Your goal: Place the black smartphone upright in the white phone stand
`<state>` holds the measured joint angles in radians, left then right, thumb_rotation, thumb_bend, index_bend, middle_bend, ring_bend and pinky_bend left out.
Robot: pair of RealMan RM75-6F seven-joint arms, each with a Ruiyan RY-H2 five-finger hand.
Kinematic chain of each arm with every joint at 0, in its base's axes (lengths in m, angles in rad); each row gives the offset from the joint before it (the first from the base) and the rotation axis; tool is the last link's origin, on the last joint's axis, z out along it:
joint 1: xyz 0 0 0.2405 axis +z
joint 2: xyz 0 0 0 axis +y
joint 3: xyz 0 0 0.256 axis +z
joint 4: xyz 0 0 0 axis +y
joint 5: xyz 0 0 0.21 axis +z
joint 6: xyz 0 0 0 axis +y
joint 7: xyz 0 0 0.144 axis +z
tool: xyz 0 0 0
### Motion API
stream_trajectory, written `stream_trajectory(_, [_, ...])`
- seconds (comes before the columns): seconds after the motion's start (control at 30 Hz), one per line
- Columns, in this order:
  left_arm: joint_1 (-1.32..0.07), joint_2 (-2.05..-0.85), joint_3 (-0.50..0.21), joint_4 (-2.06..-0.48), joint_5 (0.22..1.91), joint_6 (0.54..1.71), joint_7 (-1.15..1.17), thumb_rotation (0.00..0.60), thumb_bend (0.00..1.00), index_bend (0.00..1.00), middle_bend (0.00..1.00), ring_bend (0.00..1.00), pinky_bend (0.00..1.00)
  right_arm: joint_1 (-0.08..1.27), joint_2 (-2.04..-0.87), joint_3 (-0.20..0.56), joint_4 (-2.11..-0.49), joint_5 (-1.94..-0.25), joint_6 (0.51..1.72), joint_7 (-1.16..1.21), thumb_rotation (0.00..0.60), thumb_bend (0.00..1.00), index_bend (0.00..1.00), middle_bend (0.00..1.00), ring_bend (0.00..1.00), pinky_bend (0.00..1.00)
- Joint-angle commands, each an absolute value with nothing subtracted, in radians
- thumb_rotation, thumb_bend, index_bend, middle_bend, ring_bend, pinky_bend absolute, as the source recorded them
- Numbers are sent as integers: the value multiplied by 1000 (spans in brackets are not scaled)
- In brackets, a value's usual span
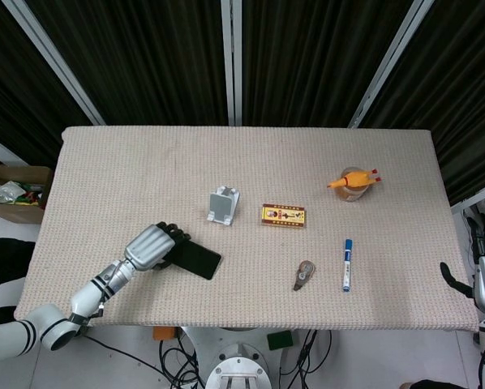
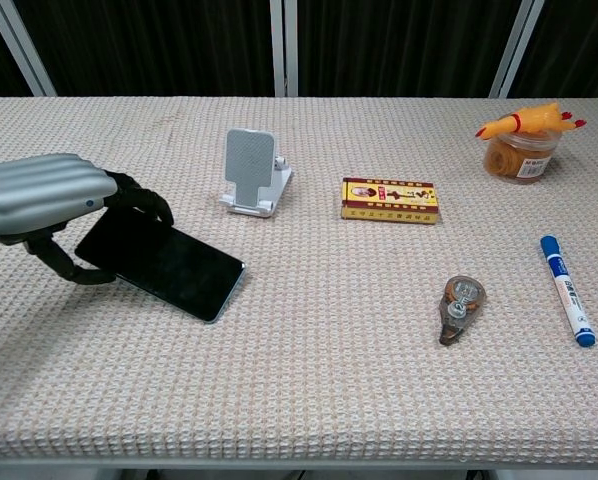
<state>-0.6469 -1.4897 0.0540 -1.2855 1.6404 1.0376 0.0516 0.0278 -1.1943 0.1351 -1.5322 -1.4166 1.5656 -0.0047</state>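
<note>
The left robot hand is gripping the black smartphone by one end, tilting it off the tabletop, near the white phone stand

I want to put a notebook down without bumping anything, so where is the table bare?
The widest bare stretch is the far strip behind the phone stand, card box and jar. The near edge between the phone and correction tape is also free. Crowded: front left, where the left robot hand grips the phone, and around the marker.
</note>
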Motion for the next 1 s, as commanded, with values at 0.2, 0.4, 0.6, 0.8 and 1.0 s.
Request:
stream_trajectory(0.2, [-636,-1448,45,-1313,1666,1108,52,600,351,749,659,374,478,29,-1193,138,-1530,-1419,1566,-2,600,294,0,0,0,0])
stream_trajectory(0.4, [-630,-1364,33,-1368,1697,1173,79,600,352,753,687,427,507,29,-1192,140,-1530,-1421,1566,-2,600,294,0,0,0,0])
stream_trajectory(0.6, [-645,-1262,4,-1436,1715,1201,115,600,352,775,723,475,549,26,-1191,141,-1536,-1422,1573,-4,600,294,0,0,0,0])
stream_trajectory(0.8, [-704,-1156,-34,-1475,1763,1183,168,600,352,782,731,492,569,23,-1186,142,-1552,-1428,1584,-20,600,294,0,0,0,0])
stream_trajectory(1.0, [-794,-1068,-65,-1507,1838,1105,316,600,352,789,736,496,569,20,-1188,143,-1566,-1428,1592,-37,600,294,0,0,0,0])
